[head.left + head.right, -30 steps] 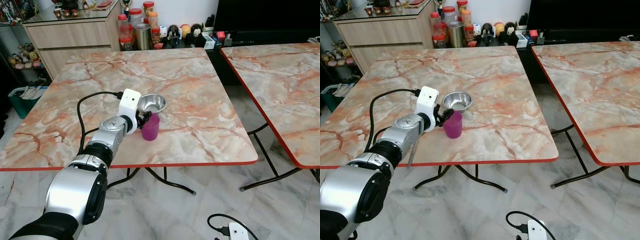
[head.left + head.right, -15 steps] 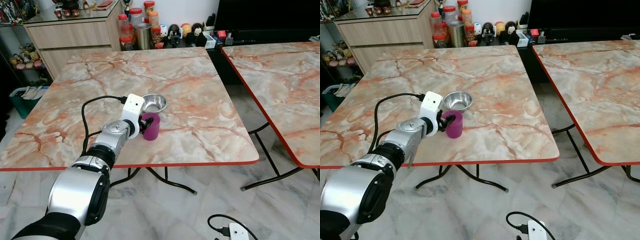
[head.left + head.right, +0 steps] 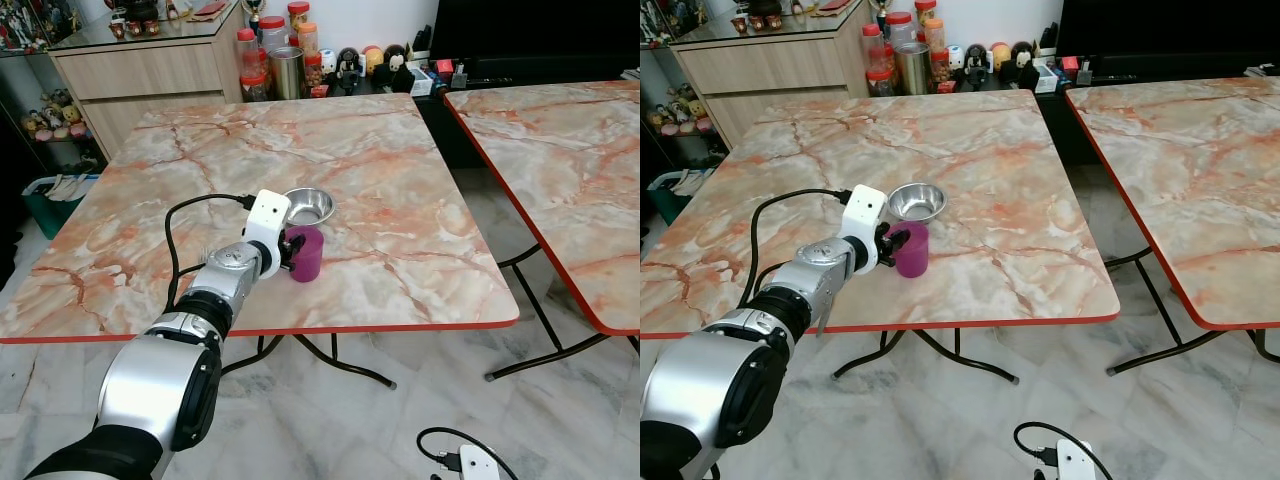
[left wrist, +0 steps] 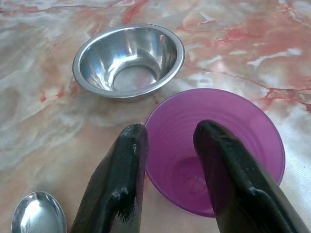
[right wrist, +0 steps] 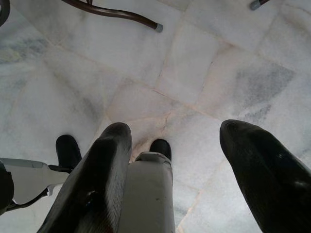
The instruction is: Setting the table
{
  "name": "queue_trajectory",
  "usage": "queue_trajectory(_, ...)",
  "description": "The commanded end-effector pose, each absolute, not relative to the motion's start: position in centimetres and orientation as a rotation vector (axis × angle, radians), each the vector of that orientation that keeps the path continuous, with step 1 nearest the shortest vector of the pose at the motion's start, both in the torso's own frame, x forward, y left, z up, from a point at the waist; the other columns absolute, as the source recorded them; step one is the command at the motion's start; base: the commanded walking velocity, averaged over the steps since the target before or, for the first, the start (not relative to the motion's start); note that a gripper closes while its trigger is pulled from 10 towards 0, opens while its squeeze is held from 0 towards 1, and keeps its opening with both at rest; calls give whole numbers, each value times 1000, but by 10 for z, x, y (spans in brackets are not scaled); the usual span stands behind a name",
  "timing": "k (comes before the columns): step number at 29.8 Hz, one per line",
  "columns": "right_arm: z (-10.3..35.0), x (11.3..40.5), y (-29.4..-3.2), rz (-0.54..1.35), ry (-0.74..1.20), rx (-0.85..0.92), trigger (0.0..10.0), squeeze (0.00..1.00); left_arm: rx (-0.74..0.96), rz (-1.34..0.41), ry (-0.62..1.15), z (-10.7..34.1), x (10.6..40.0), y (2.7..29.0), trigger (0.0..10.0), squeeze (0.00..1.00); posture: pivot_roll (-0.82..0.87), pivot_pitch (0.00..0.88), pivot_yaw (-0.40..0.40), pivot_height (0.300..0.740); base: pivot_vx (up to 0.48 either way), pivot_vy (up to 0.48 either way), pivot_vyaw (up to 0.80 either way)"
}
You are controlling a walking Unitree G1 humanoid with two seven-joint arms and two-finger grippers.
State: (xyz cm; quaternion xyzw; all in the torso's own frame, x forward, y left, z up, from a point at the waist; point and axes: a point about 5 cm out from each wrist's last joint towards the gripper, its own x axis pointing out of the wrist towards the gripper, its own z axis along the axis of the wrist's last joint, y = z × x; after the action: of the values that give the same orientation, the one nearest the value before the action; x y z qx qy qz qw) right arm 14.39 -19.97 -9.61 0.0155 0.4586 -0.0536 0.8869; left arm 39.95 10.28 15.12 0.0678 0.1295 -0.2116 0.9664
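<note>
The left tool [image 3: 291, 246] is out over the marble tabletop [image 3: 400, 180], and it's got its fingers astride the purple cup's rim, not gripping it. From the head views it just looks like the black fingers are pressed against the cup's left side. The left wrist view clears that up: 1 finger [image 4: 119, 184] sits outside the wall and the other goes down inside the cup, so the rim is loose between them with a clear gap to the inner finger. The cup stands upright on the tabletop, toward the front half and about midway across.

Just behind the cup is a small steel bowl [image 3: 308, 205], empty and shiny. In the head views the 2 look like they're touching, but the wrist view shows a thin strip of marble between them. The wrist view also catches the bowl of a spoon [image 4: 38, 214] lying on the tabletop near the fingers, which can't really be made out from the head.

The right tool [image 5: 197, 170] hangs down by the robot's side, fingers spread wide with nothing between them, looking at the pale tiled floor [image 5: 204, 73] and the robot's own feet.

The head views add a second marble tabletop [image 3: 560, 170] off to the right, well apart, and a wooden cabinet [image 3: 150, 70] at the back with jars and small figures beside it.
</note>
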Motion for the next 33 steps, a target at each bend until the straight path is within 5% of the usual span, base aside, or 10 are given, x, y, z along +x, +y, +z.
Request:
queue_trajectory(1, -95, 146, -199, -126, 940, 48, 10000, 0, 142, -428, 261, 158, 402, 103, 0, 0, -113, 0, 81, 740, 0, 0, 0)
queue_trajectory(33, -94, 151, -196, -115, 936, 52, 10000, 0, 102, -419, 173, 173, 406, 109, 0, 0, -103, 0, 74, 740, 0, 0, 0)
